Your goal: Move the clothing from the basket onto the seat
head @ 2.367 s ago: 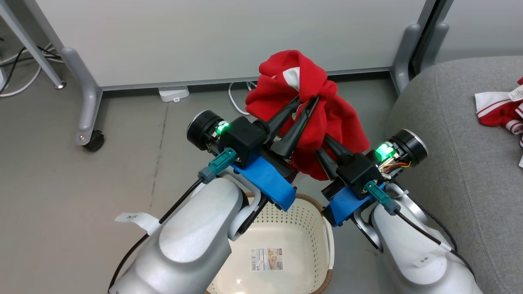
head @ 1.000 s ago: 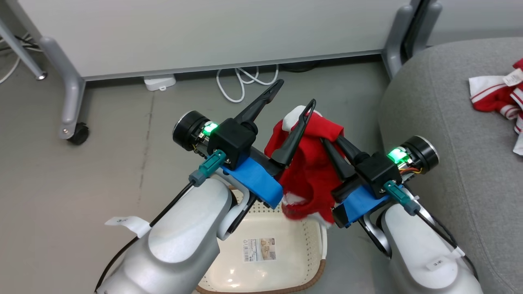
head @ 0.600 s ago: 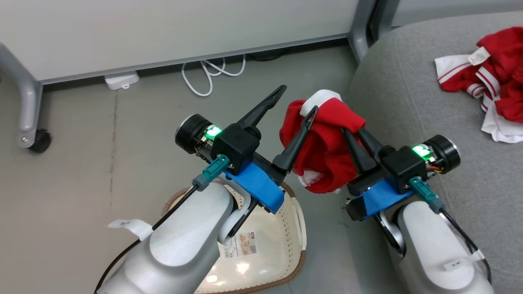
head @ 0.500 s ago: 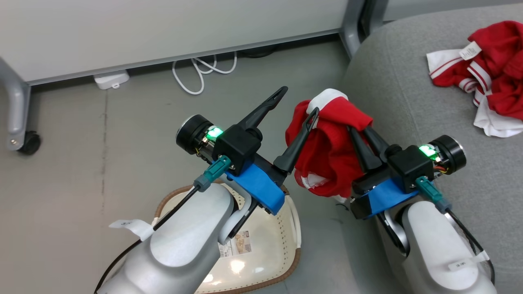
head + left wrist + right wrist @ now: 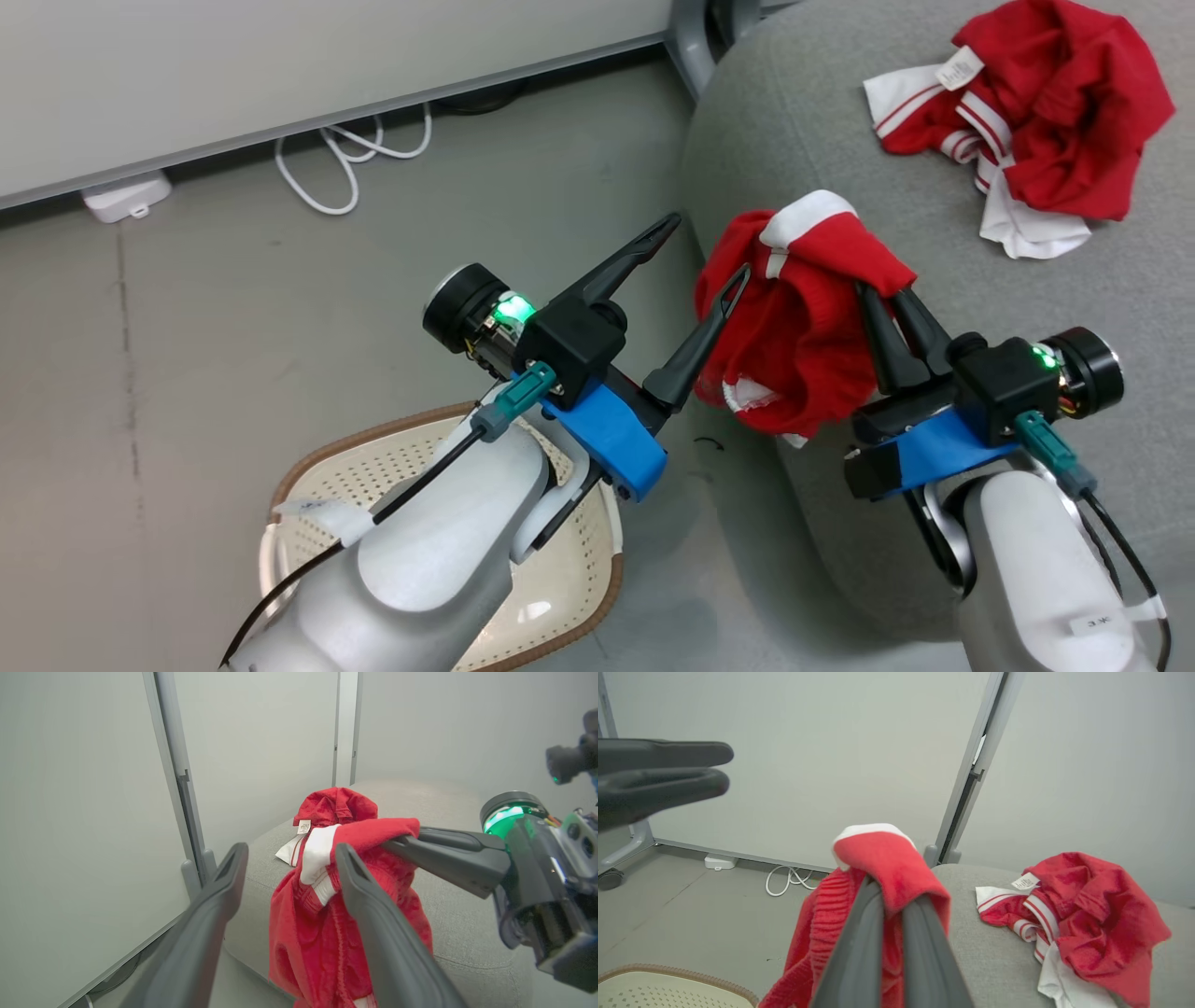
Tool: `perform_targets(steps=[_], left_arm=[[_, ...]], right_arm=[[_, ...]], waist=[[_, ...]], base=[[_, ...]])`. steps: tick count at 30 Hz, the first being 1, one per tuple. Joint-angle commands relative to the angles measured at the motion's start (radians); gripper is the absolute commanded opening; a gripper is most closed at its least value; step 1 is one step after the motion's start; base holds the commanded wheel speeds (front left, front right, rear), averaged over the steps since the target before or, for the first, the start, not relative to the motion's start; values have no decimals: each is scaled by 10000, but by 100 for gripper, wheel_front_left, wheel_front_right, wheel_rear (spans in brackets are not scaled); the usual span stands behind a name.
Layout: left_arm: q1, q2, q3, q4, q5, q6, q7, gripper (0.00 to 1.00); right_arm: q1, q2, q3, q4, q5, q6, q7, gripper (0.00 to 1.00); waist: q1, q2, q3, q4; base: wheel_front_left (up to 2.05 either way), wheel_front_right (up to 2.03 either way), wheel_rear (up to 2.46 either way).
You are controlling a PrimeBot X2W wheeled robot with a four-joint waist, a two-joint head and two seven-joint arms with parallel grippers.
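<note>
Bare sofa cushion lies open at upper centre-right of the head view, between the hanging garment and the crumpled garment at upper right. The wide-spread left end effector crowds the hanging garment's left side. The floor at left is open.
</note>
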Motion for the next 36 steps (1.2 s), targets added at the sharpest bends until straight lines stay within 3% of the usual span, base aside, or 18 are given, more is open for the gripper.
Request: perform_targets(steps=[1, 10, 20, 28, 36], left_arm=[[-163, 36, -38, 22, 41, -10, 38, 100], [-240, -10, -251, 92, 38, -47, 69, 100], [-287, 105, -197, 54, -64, 48, 14, 100], [-563, 466, -50, -303, 50, 235, 93, 100], [-1061, 838, -3, -771, 278, 331, 362, 100]], right_arm=[[168, 52, -148, -102, 29, 1, -43, 0], [487, 122, -348, -266, 62, 3, -41, 0], [140, 108, -584, -672, 84, 2, -43, 0], [-1635, -359, -1178, -1338, 261, 2, -41, 0], [-4162, -1316, -2606, -1790, 622, 2, -43, 0]], waist=[[-1, 0, 110, -270], [-1, 0, 232, -624], [-1, 0, 399, -509], [-1, 0, 1275, -416], [-1, 0, 2711, -220]], base=[[0, 0, 0], [0, 0, 0], [0, 0, 0], [0, 0, 0], [0, 0, 0]])
